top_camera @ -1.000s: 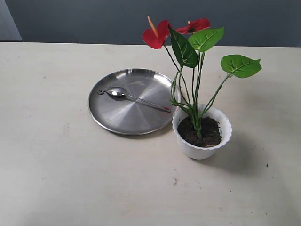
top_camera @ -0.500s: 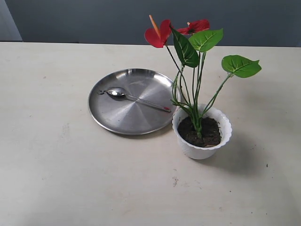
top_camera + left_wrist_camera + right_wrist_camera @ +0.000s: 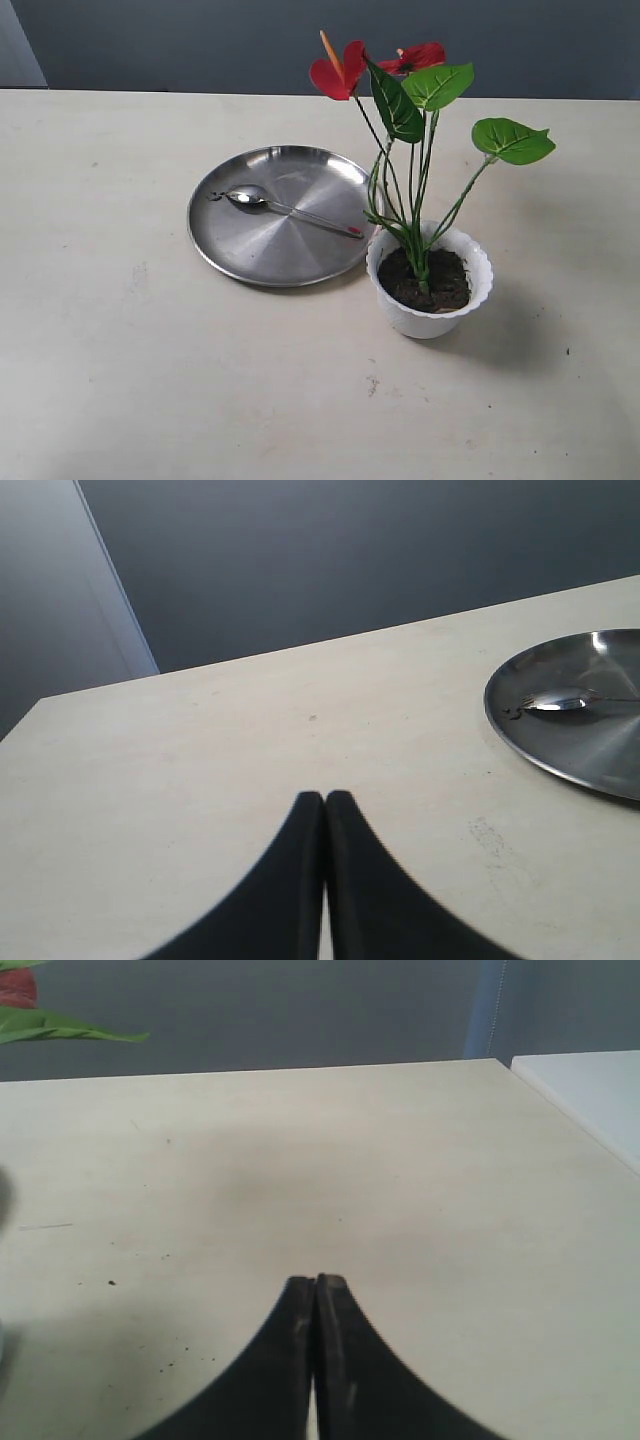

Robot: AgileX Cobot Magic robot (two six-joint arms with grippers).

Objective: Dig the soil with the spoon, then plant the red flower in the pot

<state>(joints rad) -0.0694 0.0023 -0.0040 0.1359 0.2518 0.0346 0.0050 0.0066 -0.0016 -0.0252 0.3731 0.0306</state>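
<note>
The red flower (image 3: 404, 108) stands upright in the white scalloped pot (image 3: 430, 318), its stems rooted in the dark soil (image 3: 442, 281). The steel spoon (image 3: 290, 210) lies inside the round steel plate (image 3: 250, 255), left of the pot; it also shows in the left wrist view as the spoon (image 3: 565, 702). Neither arm appears in the exterior view. My left gripper (image 3: 325, 798) is shut with nothing held, above bare table well away from the plate (image 3: 590, 755). My right gripper (image 3: 316, 1282) is shut and empty too; a leaf and a red bloom (image 3: 18, 988) peek in at a corner.
The pale table (image 3: 120, 360) carries a few soil crumbs (image 3: 110, 1282) near the right gripper. A white surface (image 3: 590, 1085) borders the table's far corner in the right wrist view. A dark wall stands behind the table.
The flower's blooms and leaves have swayed slightly to the right. The spoon, plate and pot have not moved.
</note>
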